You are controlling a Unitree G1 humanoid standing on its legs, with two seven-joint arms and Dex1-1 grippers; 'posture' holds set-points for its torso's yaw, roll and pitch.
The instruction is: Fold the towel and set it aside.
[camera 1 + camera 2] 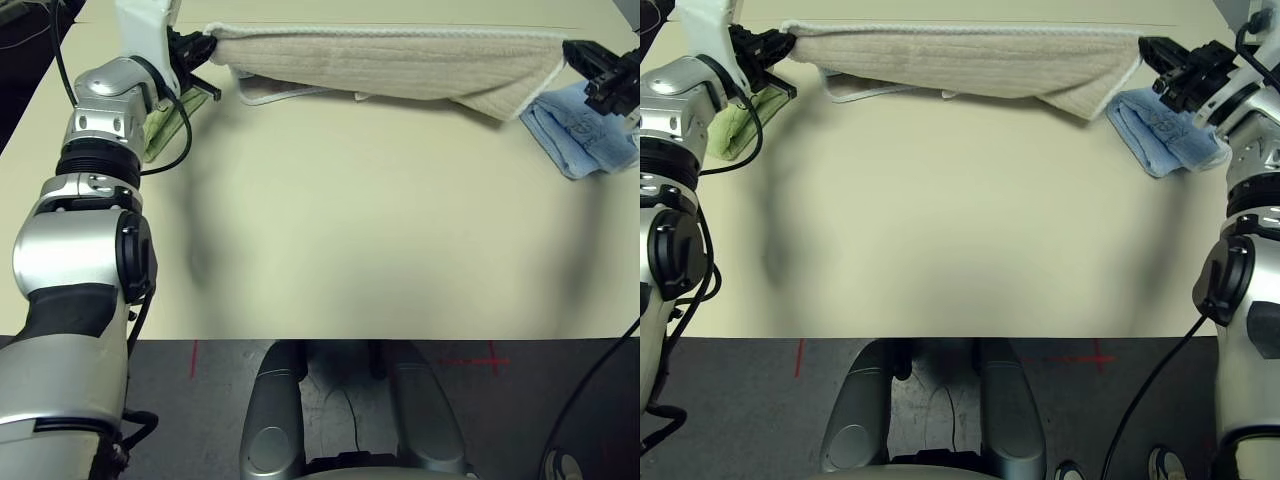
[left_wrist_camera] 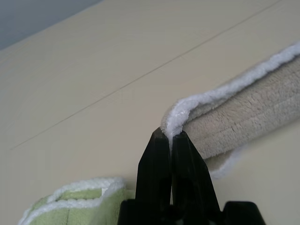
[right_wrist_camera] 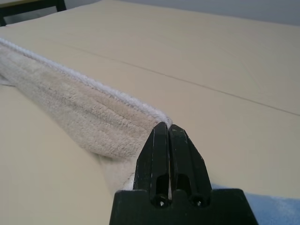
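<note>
I hold the towel (image 1: 400,62) stretched between my two arms above the far part of the tabletop (image 1: 350,240). My left gripper (image 2: 169,136) has its jaws pinched on one white-edged corner, my right gripper (image 3: 168,127) on the other. The towel sags between them, doubled over. A green towel (image 1: 738,125) lies under my left side, a blue towel (image 1: 580,130) under my right, perhaps brushed by the hanging edge.
</note>
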